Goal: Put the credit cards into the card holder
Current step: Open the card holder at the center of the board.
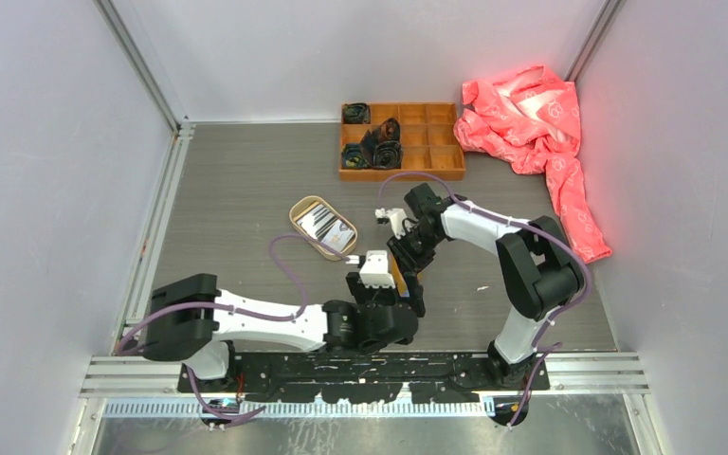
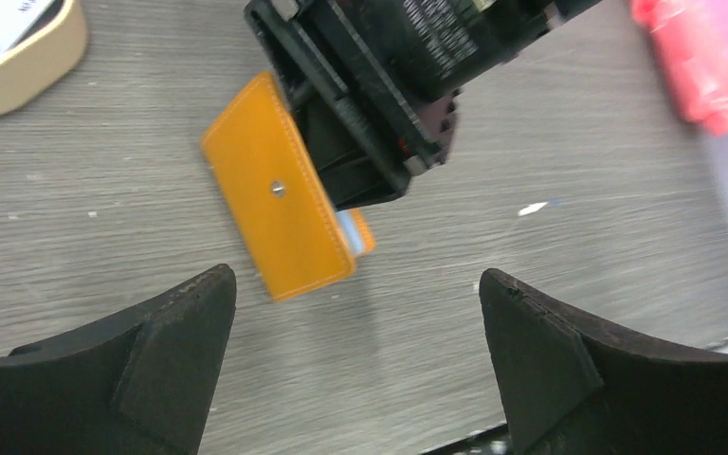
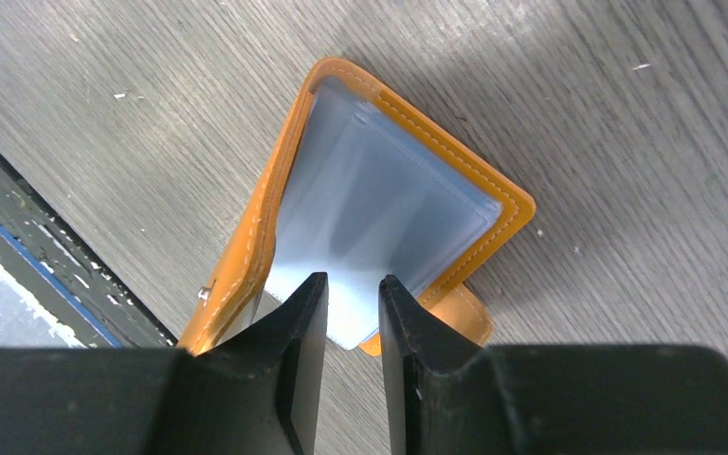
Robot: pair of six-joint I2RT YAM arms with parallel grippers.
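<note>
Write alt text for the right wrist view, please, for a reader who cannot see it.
The black right fingers, nearly closed, are over the pale inner sleeve of an open orange card holder, seen from above. A grey wood-grain table lies beneath.

The surface [image 1: 246,209] is grey with a wood-grain pattern. An orange compartment box [image 1: 408,173] stands at the back, and some of its cells hold dark items. A pink cloth [image 1: 531,118] lies crumpled in the back right corner. An oval tan tray [image 1: 294,216] holding cards [image 1: 325,226] sits near centre. In front of it is the holder [image 2: 289,223], open and tilted; only its lower edge appears to touch. A white fleck [image 1: 482,289] lies to its right.
</note>
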